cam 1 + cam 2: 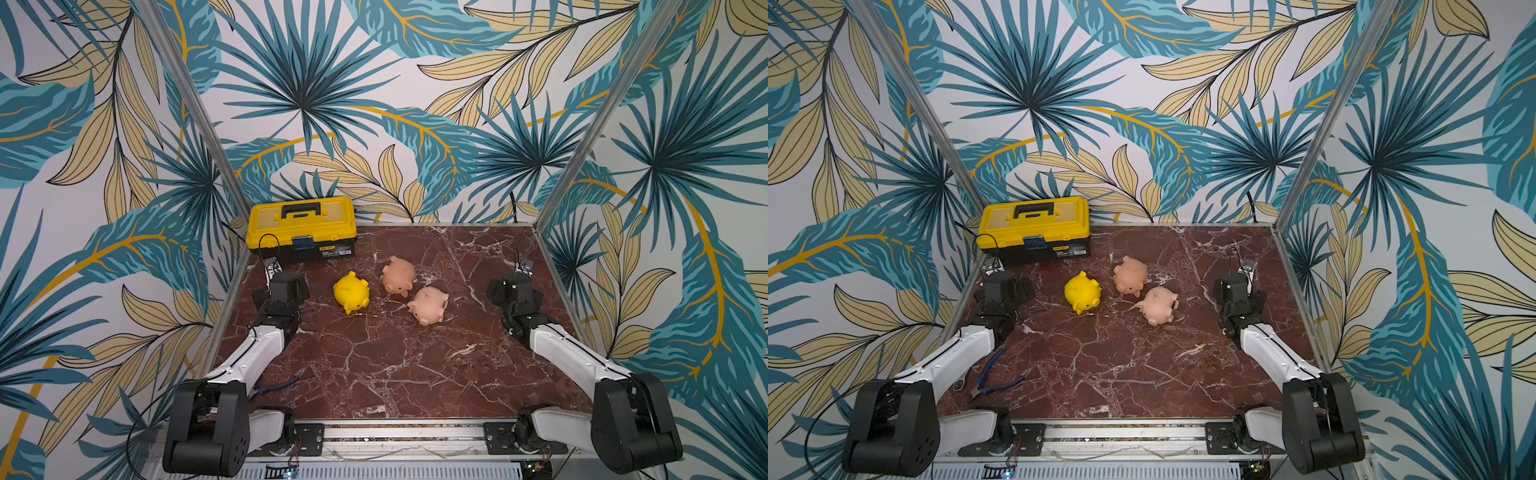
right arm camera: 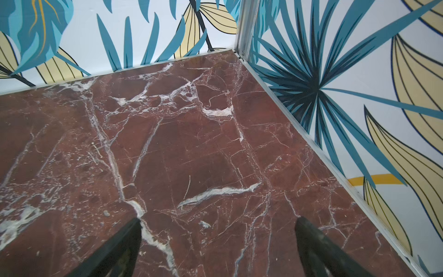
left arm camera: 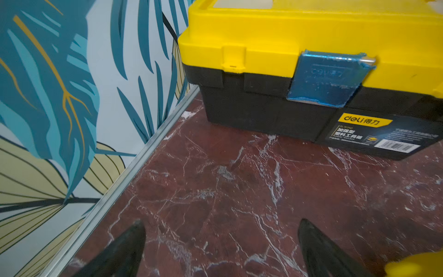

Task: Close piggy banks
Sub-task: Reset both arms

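Observation:
Three piggy banks lie on their sides mid-table in both top views: a yellow one [image 1: 351, 291], a peach-orange one [image 1: 398, 275] behind it to the right, and a pale pink one [image 1: 429, 304] nearest the right arm. My left gripper [image 3: 220, 223] is open over bare marble, facing the toolbox, with nothing between its fingers. A sliver of the yellow piggy bank [image 3: 414, 266] shows at the edge of the left wrist view. My right gripper [image 2: 218, 219] is open too, empty, pointing at the back right corner. Both wrists [image 1: 286, 291] [image 1: 515, 291] flank the pigs without touching them.
A closed yellow-and-black toolbox [image 1: 301, 228] stands at the back left against the wall, close in front of my left gripper. Blue-handled pliers [image 1: 994, 374] lie at the front left beside the left arm. Patterned walls with metal rails [image 2: 311, 141] bound the red marble table [image 1: 374, 365].

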Robot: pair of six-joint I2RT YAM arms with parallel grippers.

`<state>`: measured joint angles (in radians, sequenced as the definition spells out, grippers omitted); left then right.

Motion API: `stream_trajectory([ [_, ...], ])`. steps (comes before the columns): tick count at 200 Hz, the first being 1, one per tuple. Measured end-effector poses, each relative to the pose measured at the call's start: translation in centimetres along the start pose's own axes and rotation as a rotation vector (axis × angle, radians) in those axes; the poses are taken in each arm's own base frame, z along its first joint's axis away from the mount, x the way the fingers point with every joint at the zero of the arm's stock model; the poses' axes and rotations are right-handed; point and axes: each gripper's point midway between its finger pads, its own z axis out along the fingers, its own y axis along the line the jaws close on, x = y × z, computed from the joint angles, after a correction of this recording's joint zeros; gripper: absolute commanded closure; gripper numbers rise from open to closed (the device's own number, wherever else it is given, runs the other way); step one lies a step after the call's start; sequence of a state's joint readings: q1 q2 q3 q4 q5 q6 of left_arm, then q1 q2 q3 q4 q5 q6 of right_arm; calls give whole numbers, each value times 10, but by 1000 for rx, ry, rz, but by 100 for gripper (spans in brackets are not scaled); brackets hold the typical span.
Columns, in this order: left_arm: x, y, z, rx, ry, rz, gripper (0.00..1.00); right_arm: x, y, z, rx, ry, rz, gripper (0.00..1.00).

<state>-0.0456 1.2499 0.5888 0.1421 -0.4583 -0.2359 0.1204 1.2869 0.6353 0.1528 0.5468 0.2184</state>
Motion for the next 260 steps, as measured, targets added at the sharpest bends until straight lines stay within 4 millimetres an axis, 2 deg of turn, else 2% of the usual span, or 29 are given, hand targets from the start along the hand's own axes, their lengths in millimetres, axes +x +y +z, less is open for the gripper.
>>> stream_trajectory([
  [25, 23, -2, 5, 49, -31, 0, 0, 2, 4, 15, -14, -16, -29, 0],
  [44, 37, -5, 5, 93, -44, 15, 0, 15, 5, 20, -35, -33, -52, 0],
  [67, 26, -15, 3, 151, -120, 26, 0, 30, 3, 20, -67, -55, -83, 0],
  [92, 11, -27, 4, 209, -199, 40, 0, 31, 1, 21, -111, -108, -58, 0],
  [130, 31, -36, 20, 234, -165, 83, 0, 36, 15, 32, -184, -128, -65, 0],
  [155, 44, -38, 27, 239, -133, 108, 1, 29, 17, 31, -204, -154, -54, 0],
  [260, 39, -39, 27, 241, -156, 106, 1, 23, 20, 30, -222, -178, -48, 0],
])
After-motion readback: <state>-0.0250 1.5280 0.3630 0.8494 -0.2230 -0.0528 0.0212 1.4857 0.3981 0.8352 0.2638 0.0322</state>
